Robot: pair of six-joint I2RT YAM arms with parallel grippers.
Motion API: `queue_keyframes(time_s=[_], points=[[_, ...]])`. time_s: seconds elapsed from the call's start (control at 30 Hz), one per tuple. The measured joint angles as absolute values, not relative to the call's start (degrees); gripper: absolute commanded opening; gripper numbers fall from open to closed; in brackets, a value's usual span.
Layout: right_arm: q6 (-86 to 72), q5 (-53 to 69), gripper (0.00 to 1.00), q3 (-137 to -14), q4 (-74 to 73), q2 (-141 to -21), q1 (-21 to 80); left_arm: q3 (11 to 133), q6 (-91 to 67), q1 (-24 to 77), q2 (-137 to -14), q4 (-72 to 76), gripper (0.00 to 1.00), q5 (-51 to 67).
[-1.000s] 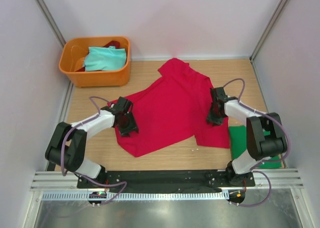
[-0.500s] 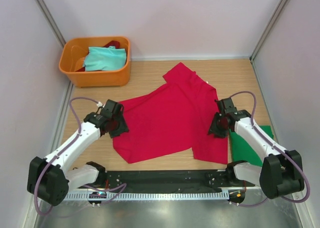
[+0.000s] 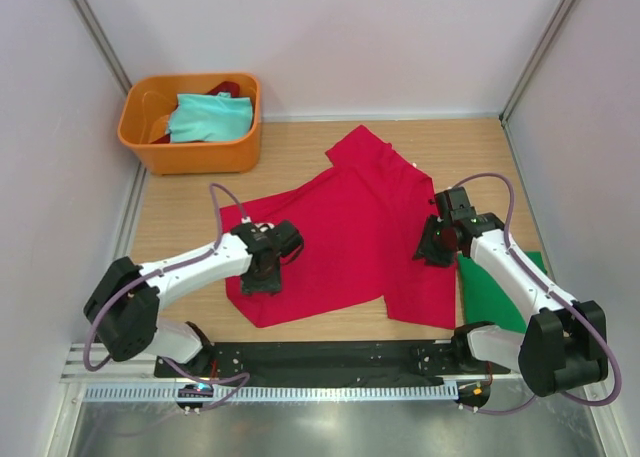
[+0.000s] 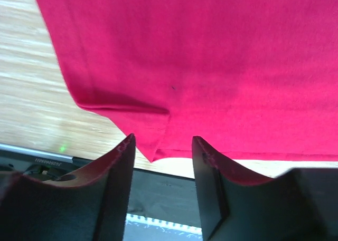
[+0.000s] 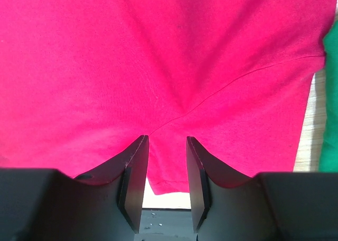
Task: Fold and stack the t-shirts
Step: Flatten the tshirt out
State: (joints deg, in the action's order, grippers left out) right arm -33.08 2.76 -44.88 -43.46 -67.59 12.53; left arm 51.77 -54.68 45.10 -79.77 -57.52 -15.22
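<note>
A bright red t-shirt (image 3: 345, 227) lies spread out on the wooden table, its bottom hem toward the left. My left gripper (image 3: 268, 269) hovers over the shirt's lower left part, open and empty. In the left wrist view the left gripper (image 4: 161, 146) has a hem corner of the red shirt (image 4: 211, 67) just beyond its tips. My right gripper (image 3: 437, 245) is open over the shirt's right side. The right wrist view shows red cloth (image 5: 158, 56) under the right gripper (image 5: 166, 142), none pinched. A dark green t-shirt (image 3: 495, 292) lies at the right. A pale teal t-shirt (image 3: 208, 117) sits in the tub.
The orange plastic tub (image 3: 190, 155) stands at the back left corner and also holds some dark red cloth (image 3: 228, 87). White walls close in the table on three sides. The black base rail (image 3: 330, 357) runs along the near edge. The green cloth (image 5: 331, 104) shows at the right wrist view's edge.
The red shirt was drawn a little toward the near edge a second ago. The left gripper then swung from the shirt's left edge rightward onto the cloth. The right gripper rose and shifted a little.
</note>
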Motion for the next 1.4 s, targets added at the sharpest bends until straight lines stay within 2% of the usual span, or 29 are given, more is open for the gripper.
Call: queue_keyframes(time_s=[0.07, 0.23, 0.6, 0.7, 0.73, 0.8, 0.83, 0.93, 1.1, 1.17, 1.3, 1.37, 1.4], points=[[-33.0, 3.0, 0.41, -44.9, -43.5, -67.6, 12.5, 52.2, -56.5, 47.6, -81.8, -58.0, 0.4, -16.1], [-32.9, 3.4, 0.41, -44.9, -43.5, -67.2, 12.5, 52.4, -59.6, 50.3, -88.3, -58.3, 0.38, -17.6], [-31.9, 4.3, 0.41, -43.2, -43.5, -65.2, 12.5, 49.6, -62.8, 50.5, -88.7, -57.6, 0.37, -18.5], [-31.6, 4.5, 0.41, -43.2, -43.5, -65.2, 12.5, 49.0, -62.9, 50.5, -89.3, -57.0, 0.33, -18.5], [-31.6, 4.5, 0.41, -43.2, -43.5, -65.2, 12.5, 48.8, -62.9, 50.5, -89.4, -57.0, 0.26, -18.5], [-31.4, 4.7, 0.41, -43.2, -43.5, -65.2, 12.5, 48.3, -63.3, 50.5, -89.6, -56.9, 0.22, -18.6], [-31.4, 4.7, 0.41, -43.2, -43.5, -65.2, 12.5, 48.1, -63.7, 50.5, -89.6, -57.0, 0.15, -18.7], [-31.0, 4.7, 0.41, -43.2, -43.6, -65.2, 12.5, 47.6, -65.1, 50.5, -88.9, -57.4, 0.13, -19.4], [-30.2, 5.1, 0.41, -43.2, -43.6, -65.3, 12.5, 46.3, -70.5, 50.5, -81.6, -60.4, 0.09, -21.3], [-30.0, 5.3, 0.41, -43.2, -43.6, -65.3, 12.5, 45.6, -73.7, 50.5, -77.6, -62.2, 0.04, -21.9], [-29.6, 5.6, 0.41, -43.6, -43.9, -66.3, 12.5, 42.2, -84.0, 50.5, -66.8, -67.2, 0.0, -22.0], [-29.4, 5.7, 0.41, -43.7, -43.9, -66.7, 12.5, 39.8, -89.4, 50.5, -59.1, -70.0, 0.0, -21.8], [-29.4, 5.9, 0.41, -43.7, -43.9, -66.8, 12.5, 38.6, -91.8, 50.5, -53.8, -71.4, 0.07, -22.0]])
